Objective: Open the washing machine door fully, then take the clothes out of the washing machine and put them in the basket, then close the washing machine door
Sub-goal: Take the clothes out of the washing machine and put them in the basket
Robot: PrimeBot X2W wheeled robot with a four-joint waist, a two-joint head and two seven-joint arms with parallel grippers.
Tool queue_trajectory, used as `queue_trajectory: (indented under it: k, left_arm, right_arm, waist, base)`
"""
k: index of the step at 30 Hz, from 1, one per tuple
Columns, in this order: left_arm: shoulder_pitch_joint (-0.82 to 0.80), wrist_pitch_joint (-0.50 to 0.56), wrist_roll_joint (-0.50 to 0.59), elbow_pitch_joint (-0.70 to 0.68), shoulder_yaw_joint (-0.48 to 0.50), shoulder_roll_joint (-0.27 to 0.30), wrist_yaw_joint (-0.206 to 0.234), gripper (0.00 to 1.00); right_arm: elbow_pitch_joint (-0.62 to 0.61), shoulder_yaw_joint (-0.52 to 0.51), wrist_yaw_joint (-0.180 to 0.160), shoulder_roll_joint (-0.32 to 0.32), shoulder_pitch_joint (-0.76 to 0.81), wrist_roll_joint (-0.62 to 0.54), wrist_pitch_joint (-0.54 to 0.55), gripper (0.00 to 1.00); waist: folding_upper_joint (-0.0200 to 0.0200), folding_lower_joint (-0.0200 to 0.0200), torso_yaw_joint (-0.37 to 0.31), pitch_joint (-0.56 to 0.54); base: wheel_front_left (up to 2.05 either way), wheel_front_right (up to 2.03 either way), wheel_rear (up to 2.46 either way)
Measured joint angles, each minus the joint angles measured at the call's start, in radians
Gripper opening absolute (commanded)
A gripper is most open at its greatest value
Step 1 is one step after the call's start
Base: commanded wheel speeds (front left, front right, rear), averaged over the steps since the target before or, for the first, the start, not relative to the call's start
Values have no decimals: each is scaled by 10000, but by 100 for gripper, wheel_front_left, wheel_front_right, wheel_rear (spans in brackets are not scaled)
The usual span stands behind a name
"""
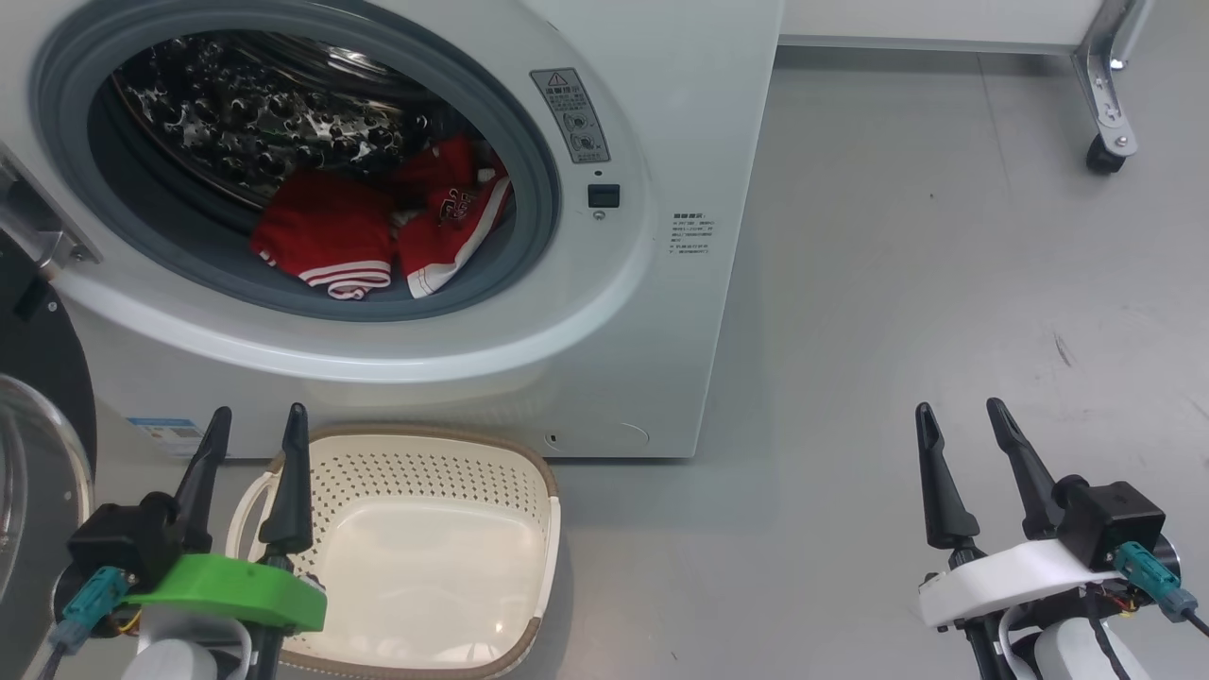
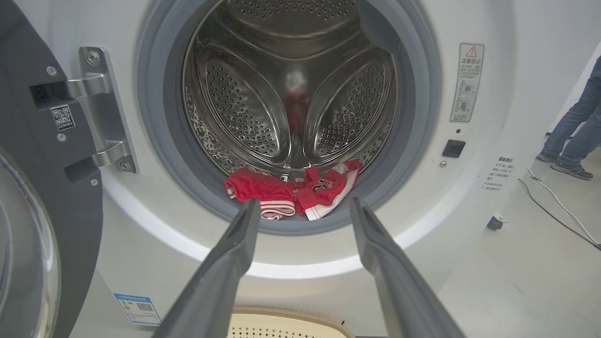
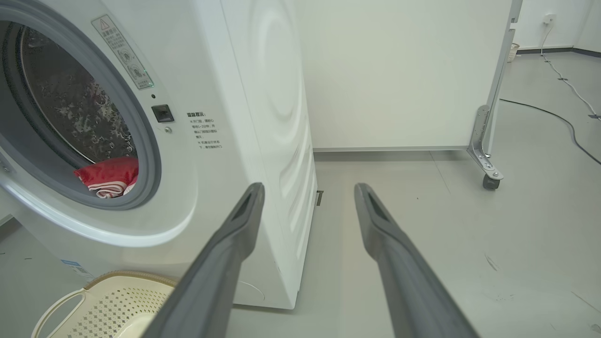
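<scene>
Two grippers showed in the head view, each with its fingers spread and nothing between them. The left gripper sat at 7 o'clock of the frame and the right gripper at 5 o'clock, over grey floor. The washing machine occupied 11 to 12 o'clock. The washing machine door stood open at the machine's 9 o'clock, hinged at that side. The clothes, red with white stripes, lay bunched at 6 o'clock of the drum mouth, their front edge on the grey gasket. The basket stood on the floor at 6 o'clock below the opening, close against the machine's front. The left fingers overlapped the basket's 9 o'clock handle end. In the left wrist view, a person's legs stood at 3 o'clock.
</scene>
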Motion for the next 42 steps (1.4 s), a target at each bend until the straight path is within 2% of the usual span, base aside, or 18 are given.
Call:
queue_trajectory:
  k: [6,13,21,24,35,42]
  left_arm:
    - [0,234,15,59,165,207,234,100]
    - [-92,782,301,90,474,637,842,100]
    - [-1153,1557,374,35,696,982,1072,100]
    - [-1543,1937,247,211,796,1016,1174,100]
    - [-3276,3089,276,1195,1221,1910,1592,100]
    - [-4136,3662,362,1701,1413,2460,1687,100]
  right_arm:
    - [-79,148,27,77,-93,-59,0,100]
    - [-194,326,27,343,-311,-59,0,100]
    - [-224,500,38,420,-710,-178,0,100]
    - [-240,583,92,483,-938,-255,0,100]
    - [-259,700,138,642,-1504,-336,0,100]
    - [-247,800,176,798,-1709,-336,0,100]
  waist:
    - [0,0,-109,324]
    - [0,0,-374,875]
    - [0,0,-826,1698]
    - [0,0,-1051,2002]
    - [0,0,-2127,2911]
    - [0,0,-2803,3419]
  base:
    - [0,0,0]
    - [0,0,0]
    - [0,0,0]
    - [0,0,0]
    - [0,0,0]
    - [0,0,0]
